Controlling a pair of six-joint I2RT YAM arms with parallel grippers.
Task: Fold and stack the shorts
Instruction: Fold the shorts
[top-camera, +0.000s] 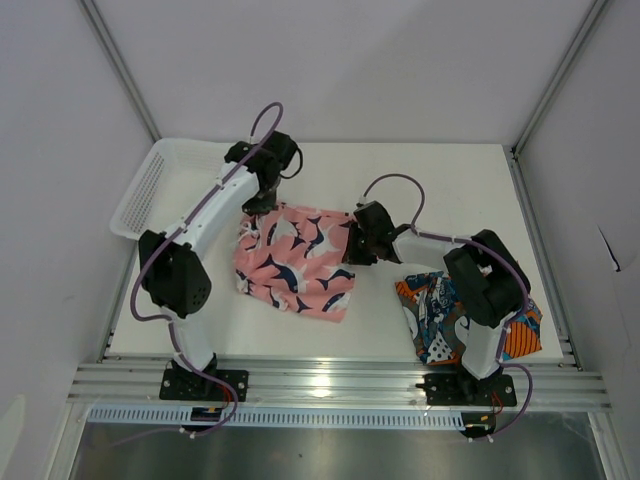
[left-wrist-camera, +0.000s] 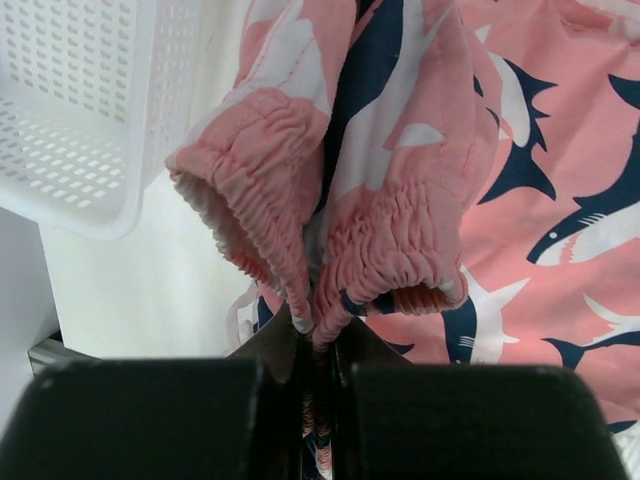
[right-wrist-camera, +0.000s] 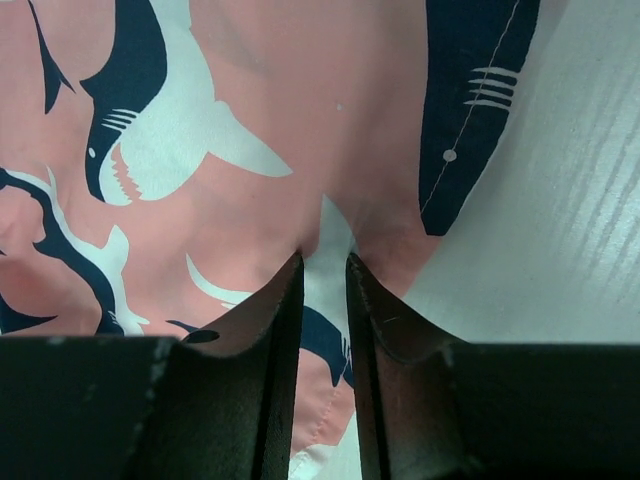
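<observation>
Two pairs of shorts lie on the white worktop (top-camera: 450, 190), both outside the white mesh basket (top-camera: 150, 190) at the far left. Top view: pink shorts (top-camera: 295, 262) with navy-and-white sharks are spread at centre, just right of the basket. The print shorts (top-camera: 430, 310), busy blue, orange and white, are bunched at near right, partly under the right arm. The left fingers (top-camera: 257, 205) are at the pink pair's far-left corner and the right fingers (top-camera: 352, 245) at its right edge. Left wrist view: left fingers (left-wrist-camera: 280, 350) are clenched on the gathered elastic waistband of the pink shorts (left-wrist-camera: 400, 200), which bunches double above the tips. The basket (left-wrist-camera: 80, 120) corner is just beside, with mesh wall and floor in view. Right wrist view: right fingers (right-wrist-camera: 288, 300) are nearly together, resting on the flat cloth of the pink shorts (right-wrist-camera: 250, 120) near the edge, with worktop (right-wrist-camera: 560, 200) to the right.
</observation>
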